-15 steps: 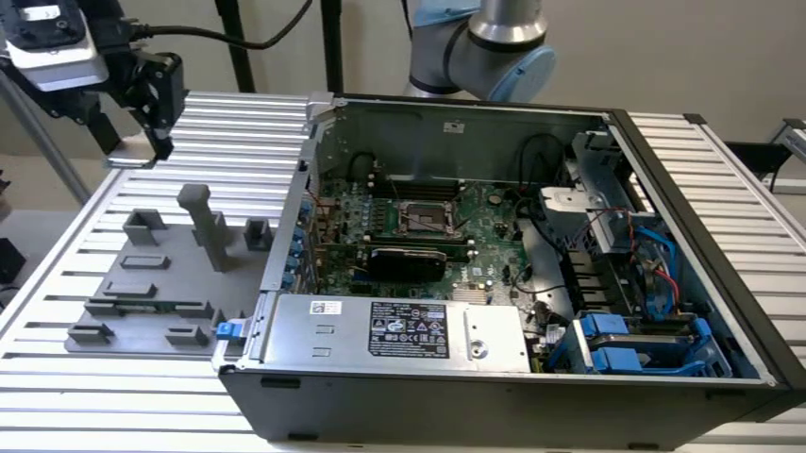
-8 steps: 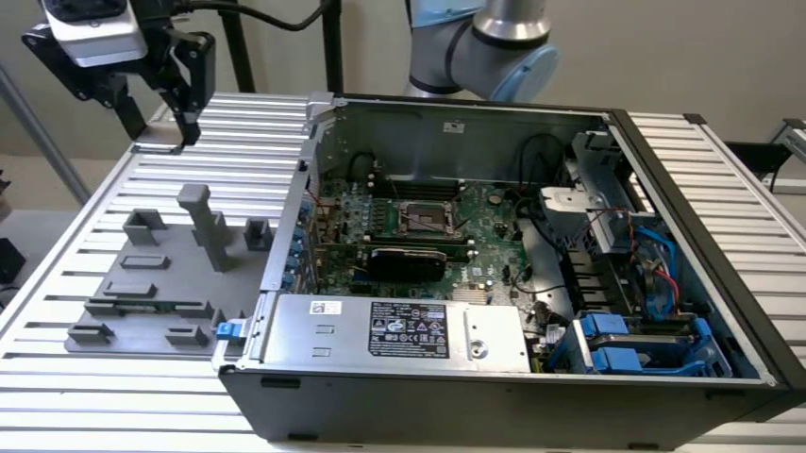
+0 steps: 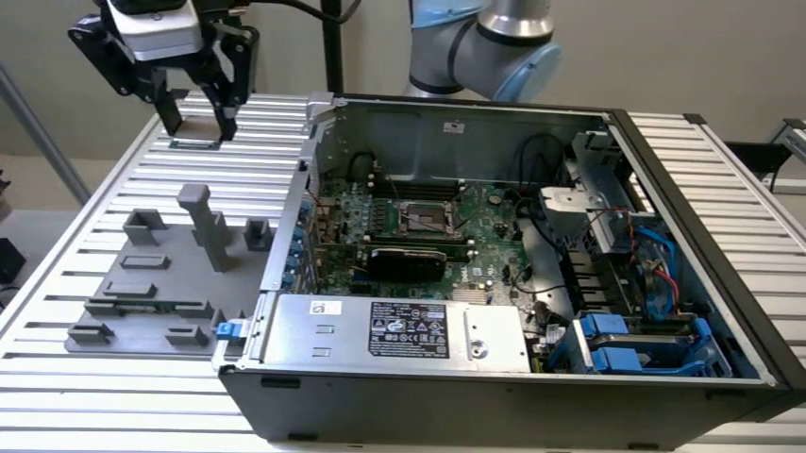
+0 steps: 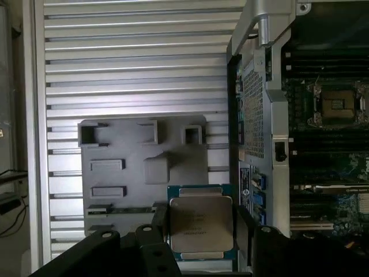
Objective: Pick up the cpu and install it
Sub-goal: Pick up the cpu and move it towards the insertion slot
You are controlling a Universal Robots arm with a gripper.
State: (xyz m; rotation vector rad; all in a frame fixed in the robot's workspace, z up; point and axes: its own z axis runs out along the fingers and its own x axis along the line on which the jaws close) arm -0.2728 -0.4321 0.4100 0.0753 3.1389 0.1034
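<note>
The cpu (image 4: pixel 200 226), a flat square chip with a silver top and a green edge, sits between my two black fingers (image 4: pixel 158 224). My gripper (image 4: pixel 200 231) is shut on it across its sides. In the exterior view my gripper (image 3: pixel 195 130) hangs over the back of the slatted table, at the exterior view's left, with the cpu (image 3: pixel 195 143) showing as a thin plate at its fingertips. The empty square socket (image 3: pixel 428 219) lies on the green motherboard inside the open computer case (image 3: pixel 441 123), well to the right of my gripper. That same socket (image 4: pixel 339 105) appears in the wrist view.
A grey holder plate (image 3: pixel 151 283) with upright posts and slots lies on the table beside the case, below the held chip (image 4: pixel 144 167). Inside the case are a black card (image 3: pixel 403 257), a silver box with a black label (image 3: pixel 391 330), cables and blue drive bays (image 3: pixel 629 344).
</note>
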